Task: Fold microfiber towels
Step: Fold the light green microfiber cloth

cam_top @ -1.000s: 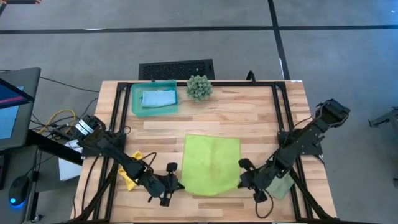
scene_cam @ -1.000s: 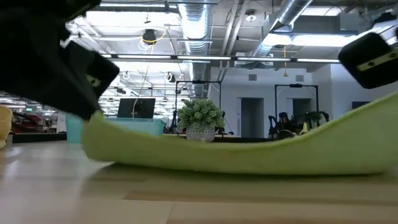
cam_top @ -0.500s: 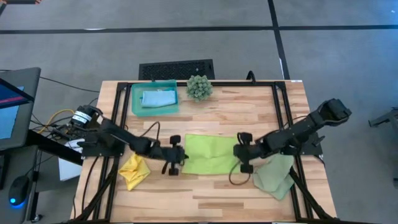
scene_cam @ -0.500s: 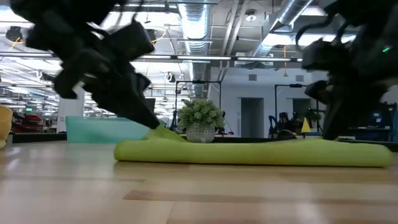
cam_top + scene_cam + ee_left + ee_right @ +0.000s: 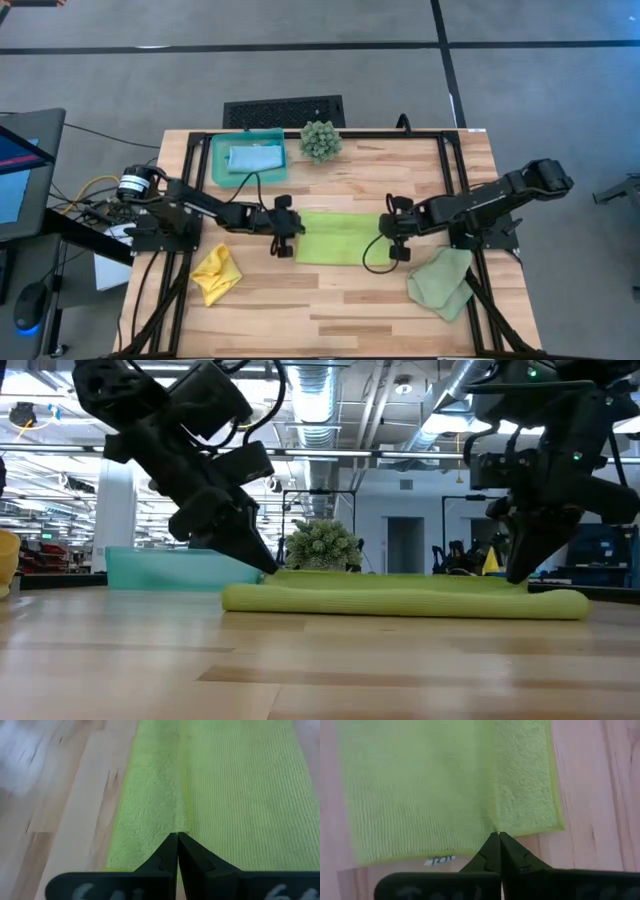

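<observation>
The big wooden tabletop [image 5: 330, 300] holds a soft lime green square cloth [image 5: 338, 237], now partly folded over into a long strip in the middle. The strip's long way runs from the table's left edge toward its right edge.

The left gripper [image 5: 284, 228] sits at the strip's left end and the right gripper [image 5: 397, 232] sits at its right end. Each one has its fingers pressed tight together, pinching a corner of the top layer right where it meets the layer under it. So both arms are just as near, one at each short end.

The next fold, I think, would bring one short end over to the other, along the long way.

A crumpled yellow cloth [image 5: 215, 274] lies near the front left corner, and a pale sage green cloth [image 5: 442, 281] near the front right corner. A light blue cloth [image 5: 254, 158] rests in the teal see-through plastic tray [image 5: 220, 170] by the back left corner.
</observation>
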Available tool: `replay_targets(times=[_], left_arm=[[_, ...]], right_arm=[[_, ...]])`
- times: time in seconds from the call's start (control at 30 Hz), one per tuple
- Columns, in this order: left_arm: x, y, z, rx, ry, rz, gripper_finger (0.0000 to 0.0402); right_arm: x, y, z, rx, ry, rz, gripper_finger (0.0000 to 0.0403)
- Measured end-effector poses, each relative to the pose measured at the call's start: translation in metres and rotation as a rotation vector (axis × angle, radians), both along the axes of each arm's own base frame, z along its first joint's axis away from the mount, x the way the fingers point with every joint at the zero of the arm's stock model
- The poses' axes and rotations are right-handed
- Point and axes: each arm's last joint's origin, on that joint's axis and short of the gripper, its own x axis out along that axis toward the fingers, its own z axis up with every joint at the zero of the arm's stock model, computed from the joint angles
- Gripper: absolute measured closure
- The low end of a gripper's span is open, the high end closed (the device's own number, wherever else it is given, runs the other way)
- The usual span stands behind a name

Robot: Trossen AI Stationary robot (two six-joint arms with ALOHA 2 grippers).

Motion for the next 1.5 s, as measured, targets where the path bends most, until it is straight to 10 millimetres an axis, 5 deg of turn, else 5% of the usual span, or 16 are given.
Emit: replay_targets(times=[0.4,1.5], left_arm=[[-0.002,0.019,-0.002,-0.006,0.037,0.033,0.0401],[-0.001,0.023,-0.001,-0.001,0.021,0.105,0.0401]], right_arm=[[0.002,-0.015,0.002,-0.019,-0.006,-0.022,0.0391],[0.004,-0.031,0.002,-0.016,-0.013,-0.04,0.0393]])
